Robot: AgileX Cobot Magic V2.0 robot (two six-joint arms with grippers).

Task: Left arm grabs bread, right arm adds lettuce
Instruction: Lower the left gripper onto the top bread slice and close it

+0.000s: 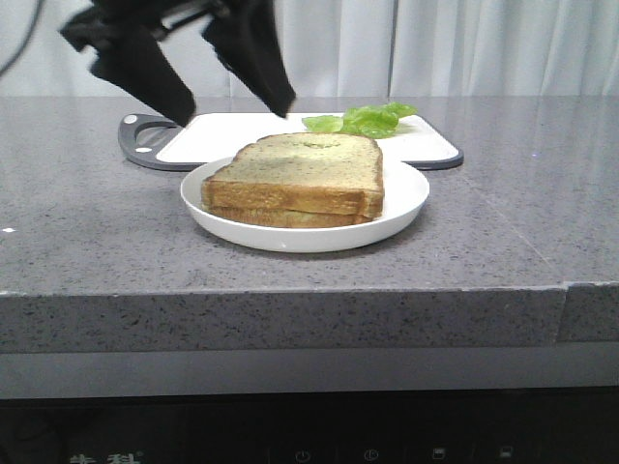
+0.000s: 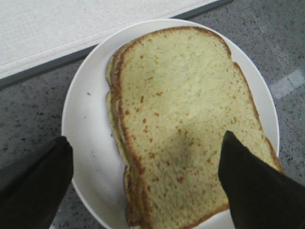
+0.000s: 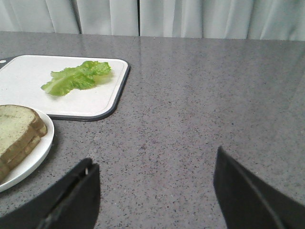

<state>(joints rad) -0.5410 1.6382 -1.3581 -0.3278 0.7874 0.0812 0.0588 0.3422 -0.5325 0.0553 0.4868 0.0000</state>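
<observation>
Overhead, left tool spread wide above the bread; right tool likewise spread.

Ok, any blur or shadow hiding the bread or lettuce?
Front view: bread sharp, left gripper blurred. Left wrist view: soft focus, a jaw's shadow on the bread. Right wrist view: lettuce evenly lit, clear.
</observation>
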